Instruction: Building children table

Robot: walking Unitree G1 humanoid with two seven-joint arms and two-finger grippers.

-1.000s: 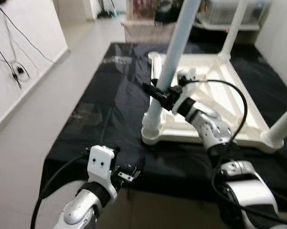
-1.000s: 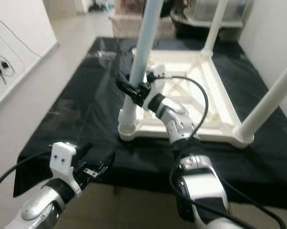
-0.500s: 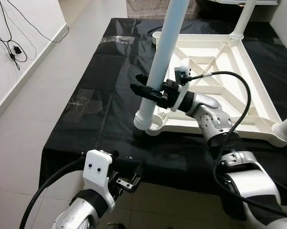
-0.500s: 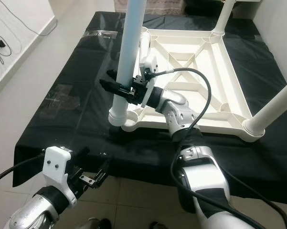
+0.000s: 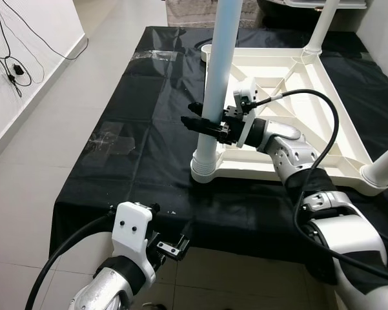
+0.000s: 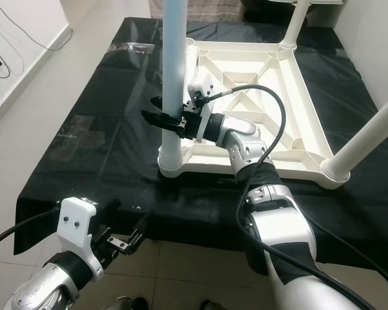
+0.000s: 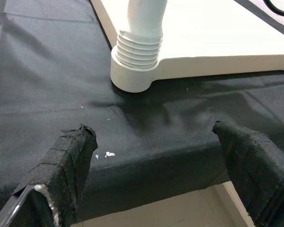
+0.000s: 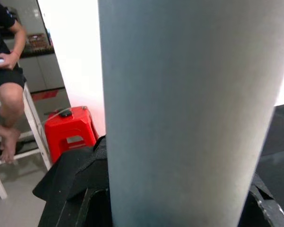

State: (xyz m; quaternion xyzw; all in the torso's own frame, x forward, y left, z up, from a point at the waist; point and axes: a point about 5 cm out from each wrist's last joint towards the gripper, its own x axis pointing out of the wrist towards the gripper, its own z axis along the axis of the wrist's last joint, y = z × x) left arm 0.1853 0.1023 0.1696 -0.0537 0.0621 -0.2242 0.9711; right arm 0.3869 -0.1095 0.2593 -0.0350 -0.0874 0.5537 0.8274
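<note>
A white children's table top [image 5: 290, 84] lies upside down on a black cloth [image 5: 148, 129]. A pale table leg [image 5: 217, 71] stands upright at its near-left corner socket [image 7: 132, 78], with the threaded end [image 7: 139, 45] resting in the socket. My right gripper [image 5: 203, 124] is shut on this leg a little above the socket, one black finger on each side. The leg [image 8: 189, 94] is close up in the right wrist view. My left gripper [image 7: 160, 156] hangs open at the cloth's front edge, below the corner, holding nothing.
Two more legs stand on the table top, one at the back right [image 5: 321, 26] and one at the near right [image 5: 385, 169]. Cables [image 5: 13, 64] hang on the left wall. A person sits on a white stool beside a red stool [image 8: 71, 127].
The leg in my right gripper has swung from leaning to upright, and its base has settled at the corner socket. The head camera has shifted. My left gripper stays low and open.
</note>
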